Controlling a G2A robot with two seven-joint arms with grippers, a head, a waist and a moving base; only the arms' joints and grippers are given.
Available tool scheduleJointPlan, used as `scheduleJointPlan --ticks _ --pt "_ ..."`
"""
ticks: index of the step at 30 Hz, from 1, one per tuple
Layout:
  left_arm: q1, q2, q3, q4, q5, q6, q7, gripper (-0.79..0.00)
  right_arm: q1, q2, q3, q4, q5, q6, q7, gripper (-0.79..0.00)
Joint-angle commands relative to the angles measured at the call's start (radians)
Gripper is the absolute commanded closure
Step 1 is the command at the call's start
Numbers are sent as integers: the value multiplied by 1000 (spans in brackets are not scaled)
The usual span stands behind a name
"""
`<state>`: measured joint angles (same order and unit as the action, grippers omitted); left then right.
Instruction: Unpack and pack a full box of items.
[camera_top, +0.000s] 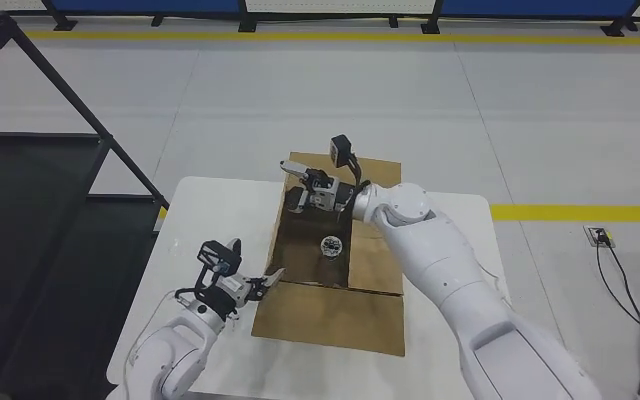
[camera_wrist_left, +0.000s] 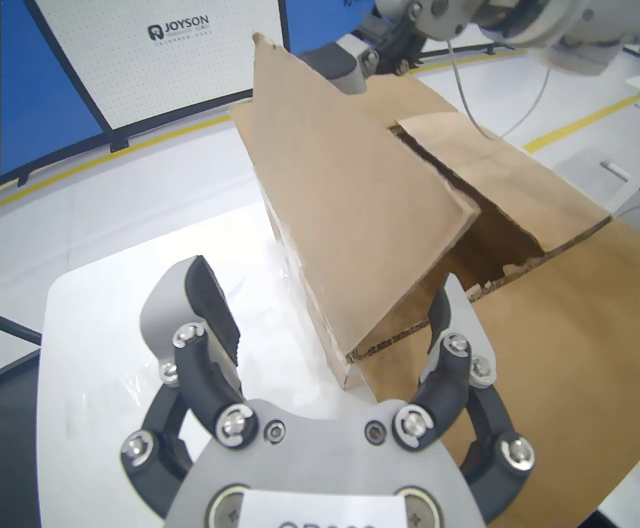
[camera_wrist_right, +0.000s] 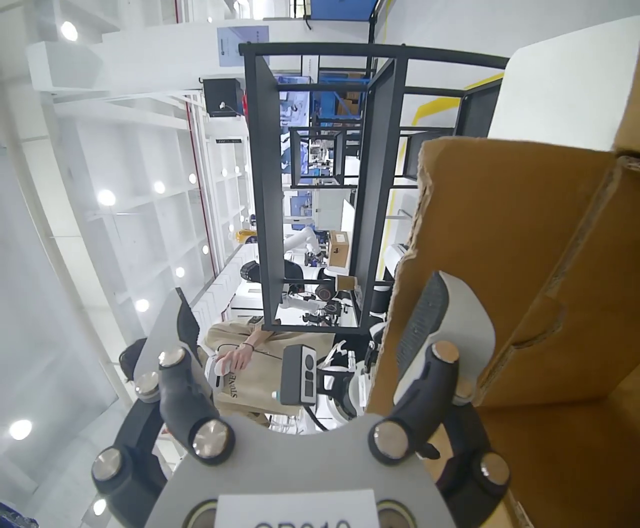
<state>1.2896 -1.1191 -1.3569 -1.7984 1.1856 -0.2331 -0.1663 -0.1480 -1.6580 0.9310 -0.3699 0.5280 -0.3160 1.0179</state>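
As you look down from the top, the box (camera_top: 330, 320): one cardboard box stands open on the white table (camera_top: 210, 210) with its flaps spread, and you can count one small round item (camera_top: 331, 244) on its floor.
Top, right gripper (camera_top: 296, 190): it is at the far end of the box.
Top, left gripper (camera_top: 254, 268): it is just beside the box's near left corner.
Left wrist, left gripper (camera_wrist_left: 330, 320): it is released, with its two fingers (camera_wrist_left: 212, 310) spread wide and nothing held. A tilted flap (camera_wrist_left: 350, 210) rises just ahead of them, and you cannot tell whether either finger touches it.
Left wrist, detail: here you get the flap's corrugated edge and a torn cardboard corner (camera_wrist_left: 505, 272), with the right gripper far off beyond.
Left wrist, writing: a white board (camera_wrist_left: 165, 60) behind carries one logo and a line of print. The white label on the gripper's base is cut off, so its print cannot be read.
Right wrist, right gripper (camera_wrist_right: 305, 325): it is released and holds nothing. One finger (camera_wrist_right: 430, 320) overlaps the ragged edge of an upright flap (camera_wrist_right: 500, 225), and you cannot tell if they touch.
Right wrist, writing: one more cut-off white label sits on the base, its print unreadable.
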Motion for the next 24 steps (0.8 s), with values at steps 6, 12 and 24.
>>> scheduleJointPlan --ticks 6,12,24 --pt "10 -9 -33 -20 -113 77 26 -785 14 -13 -1 28 7 -21 88 -785" --pt "59 -4 -105 -41 -137 78 31 -785 26 -11 15 58 17 -38 135 -785" --pt "117 2 -182 -10 -100 114 -30 -785 28 65 146 127 117 -178 150 -785"
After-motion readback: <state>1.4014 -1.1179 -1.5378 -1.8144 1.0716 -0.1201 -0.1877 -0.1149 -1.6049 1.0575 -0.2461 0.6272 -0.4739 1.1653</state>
